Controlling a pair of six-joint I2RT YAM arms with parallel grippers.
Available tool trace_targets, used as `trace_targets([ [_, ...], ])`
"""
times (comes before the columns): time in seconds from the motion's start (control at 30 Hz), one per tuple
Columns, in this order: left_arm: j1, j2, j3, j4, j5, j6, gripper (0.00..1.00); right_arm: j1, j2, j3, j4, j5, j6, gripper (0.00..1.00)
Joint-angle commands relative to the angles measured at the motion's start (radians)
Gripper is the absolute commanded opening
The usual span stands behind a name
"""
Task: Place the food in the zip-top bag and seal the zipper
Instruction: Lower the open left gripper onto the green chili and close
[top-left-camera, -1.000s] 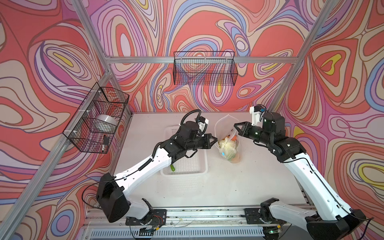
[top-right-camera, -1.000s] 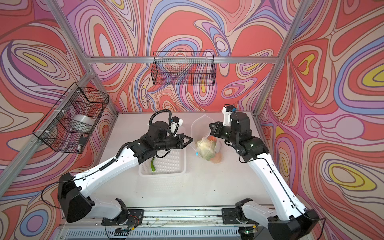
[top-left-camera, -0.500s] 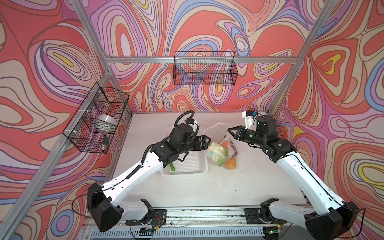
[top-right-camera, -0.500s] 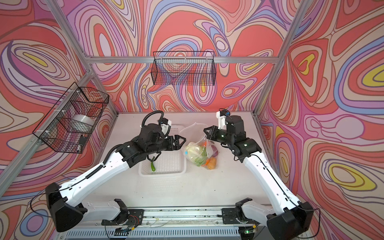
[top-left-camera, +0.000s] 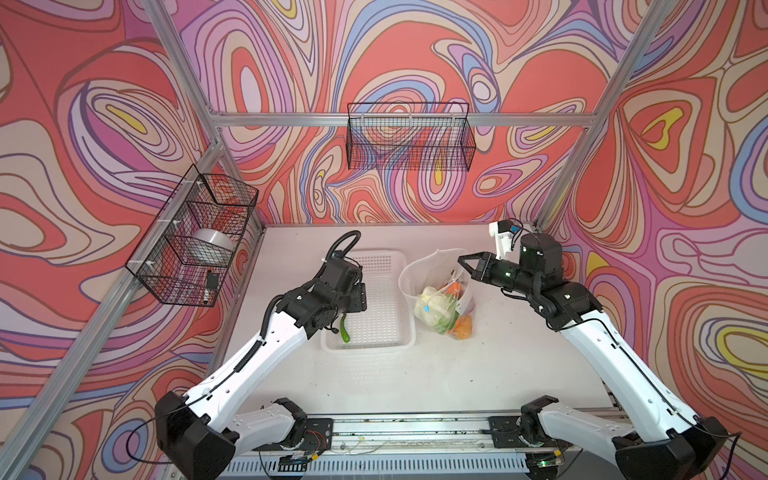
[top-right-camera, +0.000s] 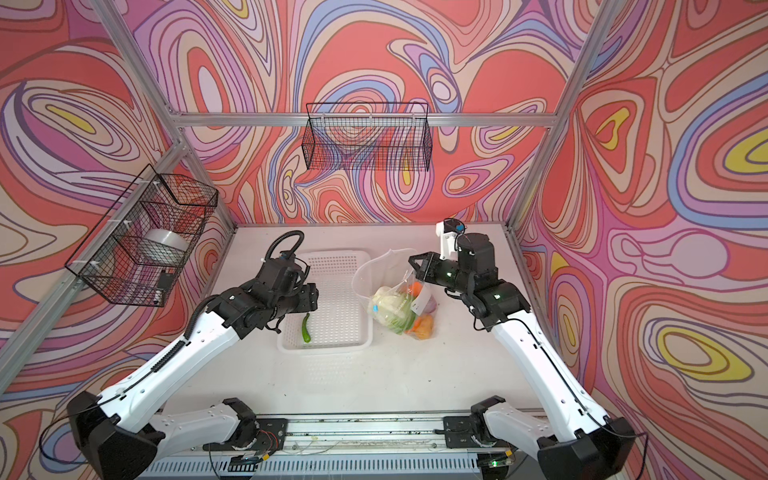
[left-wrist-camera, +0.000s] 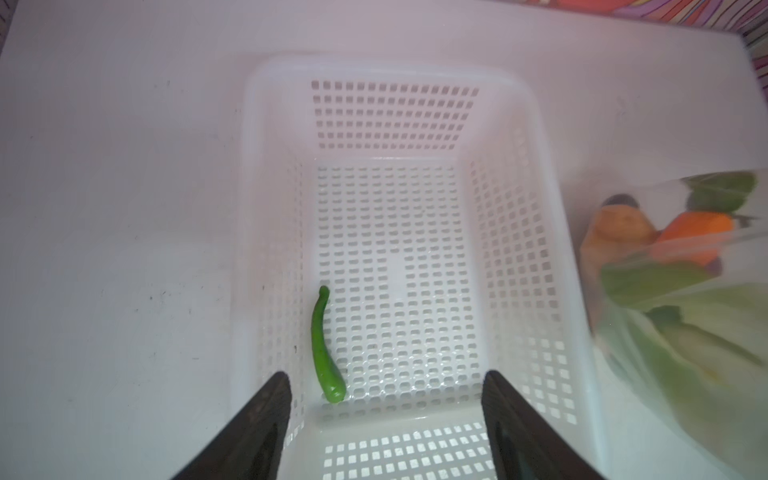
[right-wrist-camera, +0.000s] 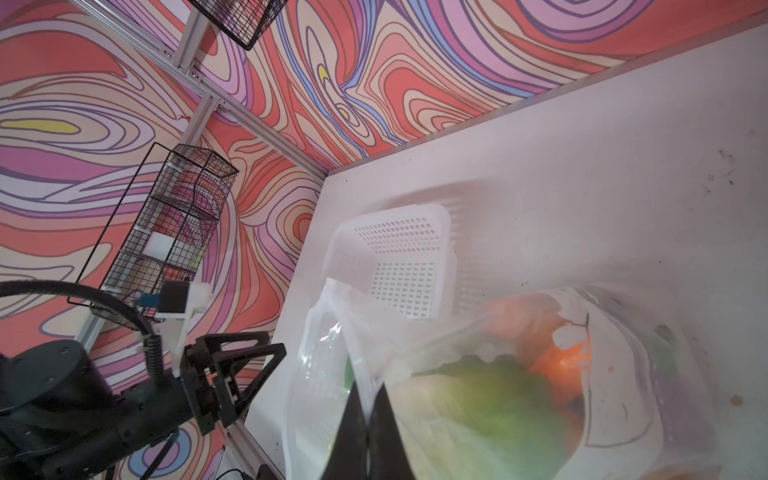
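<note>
Green pepper (left-wrist-camera: 324, 349) — beneath left tool (left-wrist-camera: 386, 374)

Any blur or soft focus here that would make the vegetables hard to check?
Left wrist view: white basket and green pepper are crisp, while the zip-top bag at the frame edge is smeared. Right wrist view: the bag's vegetables are hazy patches of colour, close to the lens. Both top views: evenly lit, sharp, no strong glare.

SURFACE: white table (top-left-camera: 457, 395), faint dark specks | CENTRE-LEFT: white perforated basket (top-left-camera: 368, 348) sits flat on it | RIGHT OF BASKET: clear bag (top-left-camera: 432, 272) close beside it, lower end resting on table
</note>
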Motion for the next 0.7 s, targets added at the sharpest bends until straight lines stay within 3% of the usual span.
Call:
trace_targets([
  [0.0, 0.005, 0.060, -0.008, -0.093, -0.037, -0.020, 0.73, -0.003, -0.018, -0.004, 0.023, 0.001, 0.002, 0.00],
  [0.4, 0.004, 0.271, -0.086, -0.067, 0.016, -0.180, 0.75, -0.004, -0.017, 0.004, 0.006, 0.019, 0.002, 0.00],
  [0.67, 0.004, 0.393, -0.125, -0.004, -0.027, -0.262, 0.78, -0.003, -0.020, -0.010, 0.012, 0.022, 0.009, 0.00],
])
